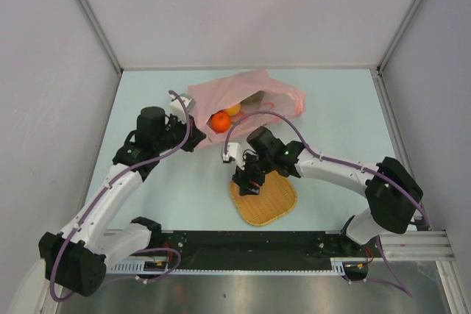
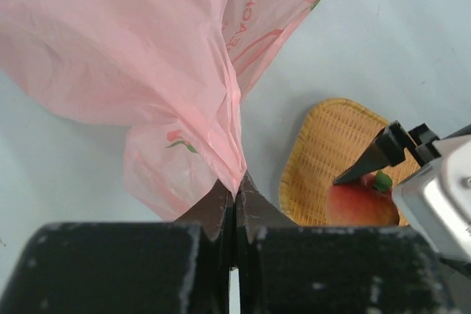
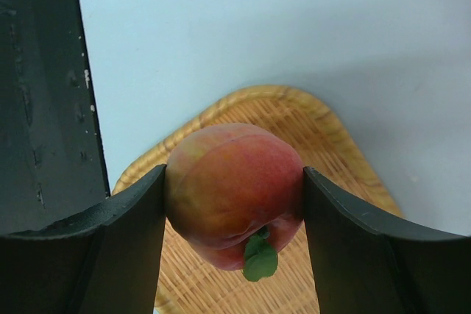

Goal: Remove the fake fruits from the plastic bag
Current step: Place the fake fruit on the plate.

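Right wrist: right pincer [image 3: 234, 182] astride peach [image 3: 228, 156]

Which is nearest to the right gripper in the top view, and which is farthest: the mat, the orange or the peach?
1. The peach: between the fingers of the right gripper.
2. The mat: just below it.
3. The orange: farther back and to the left, inside the bag.

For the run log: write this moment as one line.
left hand: shut on plastic bag | right hand: gripping peach at woven mat | in bag: orange, yellow fruit
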Available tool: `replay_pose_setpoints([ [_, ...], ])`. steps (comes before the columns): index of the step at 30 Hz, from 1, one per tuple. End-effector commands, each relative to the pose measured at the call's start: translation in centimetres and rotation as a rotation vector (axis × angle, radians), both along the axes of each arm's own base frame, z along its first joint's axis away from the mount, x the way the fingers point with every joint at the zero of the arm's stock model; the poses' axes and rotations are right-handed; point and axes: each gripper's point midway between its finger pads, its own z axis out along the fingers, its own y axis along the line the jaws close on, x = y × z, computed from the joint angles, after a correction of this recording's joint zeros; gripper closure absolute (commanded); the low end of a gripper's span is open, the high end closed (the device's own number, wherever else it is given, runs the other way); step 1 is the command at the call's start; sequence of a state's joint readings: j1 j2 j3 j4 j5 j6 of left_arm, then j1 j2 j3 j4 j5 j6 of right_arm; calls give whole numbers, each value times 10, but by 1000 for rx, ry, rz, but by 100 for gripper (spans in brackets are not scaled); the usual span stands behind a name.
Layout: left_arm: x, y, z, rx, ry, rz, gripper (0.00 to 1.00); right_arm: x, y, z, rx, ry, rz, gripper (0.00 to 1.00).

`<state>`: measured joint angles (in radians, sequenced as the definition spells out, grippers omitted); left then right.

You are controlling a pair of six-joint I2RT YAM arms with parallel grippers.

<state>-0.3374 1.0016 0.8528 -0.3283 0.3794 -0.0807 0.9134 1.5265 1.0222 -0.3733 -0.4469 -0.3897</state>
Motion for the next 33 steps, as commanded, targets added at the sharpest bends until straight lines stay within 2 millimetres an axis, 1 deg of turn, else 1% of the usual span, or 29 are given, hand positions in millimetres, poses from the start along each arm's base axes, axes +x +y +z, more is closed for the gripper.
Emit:
replay_pose_setpoints([
  [1,1,7,20,-54,-60,22,100,-8,11,-8,5,5,67,65],
  [5,2,16,23,-66,-76,48,100,4,16,-17,1,-20,38,63],
  [8,-1,17,23,-72,-79,47,100,7,17,-26,-15,-15,27,57],
  [10,-4,16,22,-82,-75,40,100,8,18,-29,-24,-6,7,48],
  [11,-4,16,22,-86,-75,40,100,13,17,-33,-36,-15,-21,45],
  [12,-5,15,22,-90,-72,38,100,16,17,-34,-37,-18,-34,38],
  [13,-6,15,20,-94,-69,36,100,18,18,-35,-37,-21,-45,33],
  [14,-7,14,22,-99,-75,32,99,21,20,-33,-28,-30,-59,26],
  [15,-8,14,22,-101,-75,31,100,23,20,-34,-30,-33,-64,22],
  [17,-9,14,22,-104,-79,28,100,25,22,-35,-29,-44,-70,17],
  [18,-10,14,22,-104,-82,28,100,26,22,-35,-29,-47,-72,13],
  [20,-10,15,21,-103,-84,29,100,27,21,-36,-31,-49,-77,11],
  [21,-11,14,22,-106,-88,28,100,26,21,-36,-32,-49,-78,7],
  [24,-12,15,22,-109,-92,26,99,24,20,-37,-38,-44,-71,0],
  [33,-13,19,22,-110,-98,38,100,22,24,-35,-28,-54,-61,0],
])
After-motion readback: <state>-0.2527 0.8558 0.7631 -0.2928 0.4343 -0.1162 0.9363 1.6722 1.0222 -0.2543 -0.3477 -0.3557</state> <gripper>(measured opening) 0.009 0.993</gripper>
